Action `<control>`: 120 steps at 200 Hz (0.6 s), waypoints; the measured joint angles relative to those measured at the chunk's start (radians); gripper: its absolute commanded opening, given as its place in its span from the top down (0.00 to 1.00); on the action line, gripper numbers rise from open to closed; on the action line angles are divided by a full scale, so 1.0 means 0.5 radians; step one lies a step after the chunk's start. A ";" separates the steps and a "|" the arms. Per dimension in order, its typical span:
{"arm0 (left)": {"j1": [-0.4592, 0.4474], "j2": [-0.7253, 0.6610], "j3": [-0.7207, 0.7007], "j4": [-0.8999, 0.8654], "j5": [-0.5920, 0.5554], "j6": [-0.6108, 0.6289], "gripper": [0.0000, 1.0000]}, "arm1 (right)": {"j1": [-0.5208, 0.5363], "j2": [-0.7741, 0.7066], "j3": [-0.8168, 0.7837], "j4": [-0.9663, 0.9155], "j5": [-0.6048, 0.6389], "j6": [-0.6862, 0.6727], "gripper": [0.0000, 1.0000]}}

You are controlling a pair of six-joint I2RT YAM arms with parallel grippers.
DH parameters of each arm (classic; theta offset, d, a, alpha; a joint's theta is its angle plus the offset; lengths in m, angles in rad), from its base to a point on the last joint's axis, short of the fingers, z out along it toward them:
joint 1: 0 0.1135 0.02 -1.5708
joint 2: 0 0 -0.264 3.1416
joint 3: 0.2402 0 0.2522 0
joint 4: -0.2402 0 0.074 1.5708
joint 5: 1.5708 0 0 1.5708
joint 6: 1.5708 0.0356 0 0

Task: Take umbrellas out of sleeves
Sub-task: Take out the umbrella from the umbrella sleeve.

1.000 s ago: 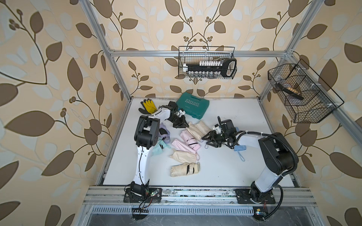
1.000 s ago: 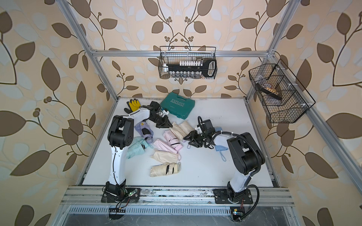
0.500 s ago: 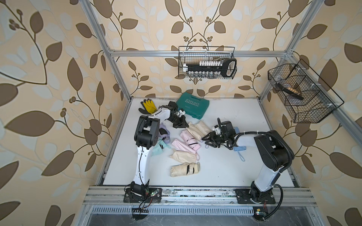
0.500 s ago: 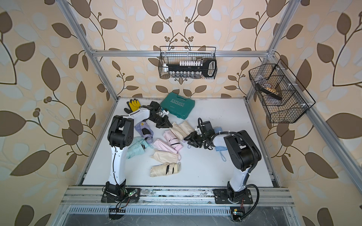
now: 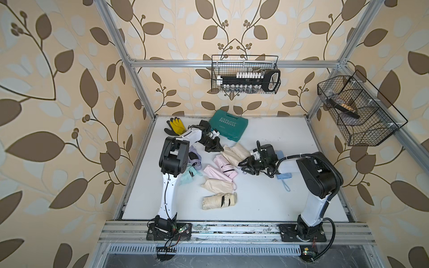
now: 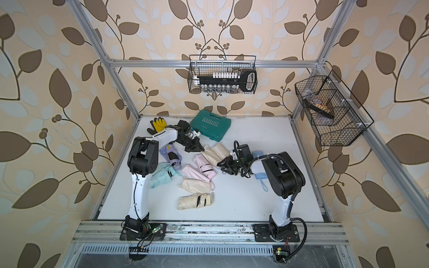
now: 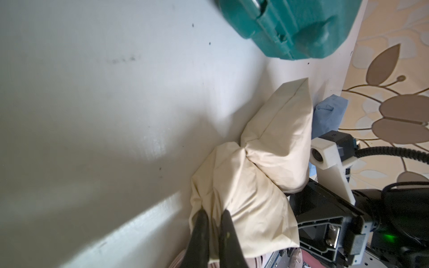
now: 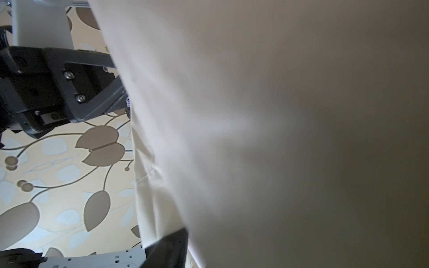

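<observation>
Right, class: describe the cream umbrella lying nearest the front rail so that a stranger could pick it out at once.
Find the white table and the metal rail along its front edge. The bundle lying closest to that rail is the cream umbrella. Unlike the smooth cream sleeve just behind it, it shows bunched pleats and a black strap across its middle.

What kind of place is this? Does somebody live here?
Probably a robot practice booth, not a home: wallpaper panels on a metal frame, the left arm and right arm bolted to a rail by a white table.
</observation>
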 measured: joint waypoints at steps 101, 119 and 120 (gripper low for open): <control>0.011 0.001 0.000 -0.004 0.014 -0.037 0.92 | 0.000 -0.026 0.066 -0.082 0.066 0.022 0.74; 0.026 0.001 0.000 -0.005 0.025 -0.062 0.92 | 0.001 -0.068 0.114 -0.166 0.094 -0.002 0.76; 0.027 0.001 0.001 -0.005 0.025 -0.063 0.92 | 0.001 -0.072 0.119 -0.174 0.093 -0.004 0.76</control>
